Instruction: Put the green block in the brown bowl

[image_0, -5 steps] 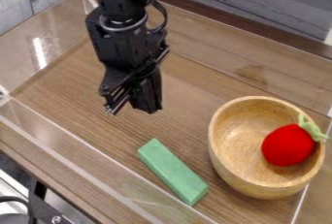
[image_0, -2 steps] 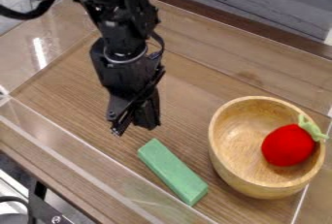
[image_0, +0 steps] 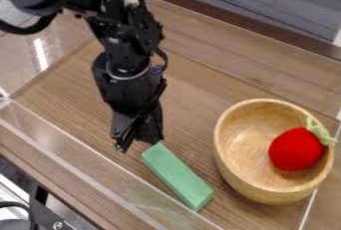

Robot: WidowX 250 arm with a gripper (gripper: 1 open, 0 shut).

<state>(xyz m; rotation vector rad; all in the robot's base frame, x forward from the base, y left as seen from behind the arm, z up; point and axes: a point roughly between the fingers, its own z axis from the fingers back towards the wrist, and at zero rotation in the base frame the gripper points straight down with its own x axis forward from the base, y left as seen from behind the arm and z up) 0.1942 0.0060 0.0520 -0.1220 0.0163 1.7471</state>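
Observation:
The green block (image_0: 177, 174) is a mint-green bar lying flat on the wooden table, angled from upper left to lower right. To its right stands the brown bowl (image_0: 240, 164), a tan wooden bowl with a thick rim. My gripper (image_0: 134, 135) hangs on a black arm just above and left of the block's upper end. Its fingers are open with nothing between them, and the tips sit close to the table.
A red fruit-like ball (image_0: 297, 148) with a green stem lies inside the bowl. Clear plastic walls (image_0: 80, 164) border the table along the front and left. A grey wall runs along the back.
The arm has moved down and toward the front, bringing the open gripper from mid-table to just beside the block's upper end. Block, bowl and ball have not moved.

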